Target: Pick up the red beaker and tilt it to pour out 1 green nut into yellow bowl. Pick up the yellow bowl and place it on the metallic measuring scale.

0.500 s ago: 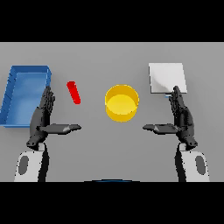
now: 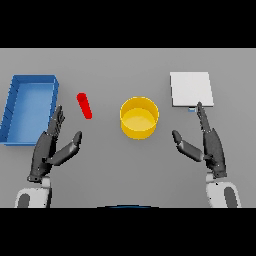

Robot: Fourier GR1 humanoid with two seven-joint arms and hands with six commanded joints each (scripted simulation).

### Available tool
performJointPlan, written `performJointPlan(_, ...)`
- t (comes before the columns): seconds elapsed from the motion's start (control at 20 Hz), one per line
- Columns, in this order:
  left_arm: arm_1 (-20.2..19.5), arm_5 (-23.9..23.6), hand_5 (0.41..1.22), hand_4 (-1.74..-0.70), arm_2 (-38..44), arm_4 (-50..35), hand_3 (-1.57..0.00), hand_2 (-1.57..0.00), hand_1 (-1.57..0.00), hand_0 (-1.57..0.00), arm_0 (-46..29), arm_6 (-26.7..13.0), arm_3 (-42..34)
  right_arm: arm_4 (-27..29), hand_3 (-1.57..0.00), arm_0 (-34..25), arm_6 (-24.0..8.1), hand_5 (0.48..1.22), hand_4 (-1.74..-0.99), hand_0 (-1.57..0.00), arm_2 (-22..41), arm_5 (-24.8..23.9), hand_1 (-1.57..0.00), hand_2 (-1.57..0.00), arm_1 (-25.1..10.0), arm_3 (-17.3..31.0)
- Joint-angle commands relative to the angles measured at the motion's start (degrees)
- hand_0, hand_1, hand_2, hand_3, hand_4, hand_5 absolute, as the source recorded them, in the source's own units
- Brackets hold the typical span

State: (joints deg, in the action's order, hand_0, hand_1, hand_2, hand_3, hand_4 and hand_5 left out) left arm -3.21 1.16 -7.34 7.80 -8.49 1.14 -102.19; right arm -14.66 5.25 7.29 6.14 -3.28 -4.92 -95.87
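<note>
Grey table (image 2: 125, 170) under blue tray (image 2: 15, 107), red beaker (image 2: 84, 105), yellow bowl (image 2: 139, 117), white scale (image 2: 191, 89); both hands' fingers wide.

Open table between the hands
Bare grey table (image 2: 107, 165) lies near; the yellow bowl (image 2: 139, 117) stands centre, the blue tray (image 2: 10, 112) walls the far left.

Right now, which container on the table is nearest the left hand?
The blue tray, right beside the left hand; the yellow bowl sits farther off, mid-table.
</note>
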Motion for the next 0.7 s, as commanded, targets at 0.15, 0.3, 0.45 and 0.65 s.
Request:
performJointPlan(0.15, -0.68, 0.37, 0.652, -1.14, -0.8, 1.06, 0.0, 0.0, 0.0, 0.0, 0.19, -5.73, -0.81, -0.05, 0.0, -0.24, -2.28, 0.6, -1.118, 0.0, 1.01, 0.5, 0.0, 0.0, 0.74, -1.73)
performJointPlan(0.3, -0.08, 0.24, 0.648, -1.14, -0.39, 1.07, 0.0, 0.0, 0.0, 0.0, 2.95, -6.3, 2.79, 2.07, 0.0, 0.03, -0.98, 0.624, -1.163, 0.0, 0.01, 1.85, 0.0, 0.0, -0.04, -1.85)
performJointPlan(0.45, -0.23, 0.26, 0.645, -1.16, 1.55, 0.38, 0.0, 0.0, 0.0, 0.0, 7.64, -7.46, 8.79, 4.09, 0.0, 0.23, -1.37, 0.627, -1.197, 0.0, -0.22, 3.34, 0.0, 0.0, 0.06, -2.21)
performJointPlan(0.65, -0.85, 0.63, 0.644, -1.18, 3.84, 0.3, 0.0, 0.0, 0.0, 0.0, 13.52, -4.01, 18.47, 4.28, 0.0, -0.08, -0.8, 0.626, -1.22, 0.0, -0.32, 3.68, 0.0, 0.0, 0.08, -0.99)
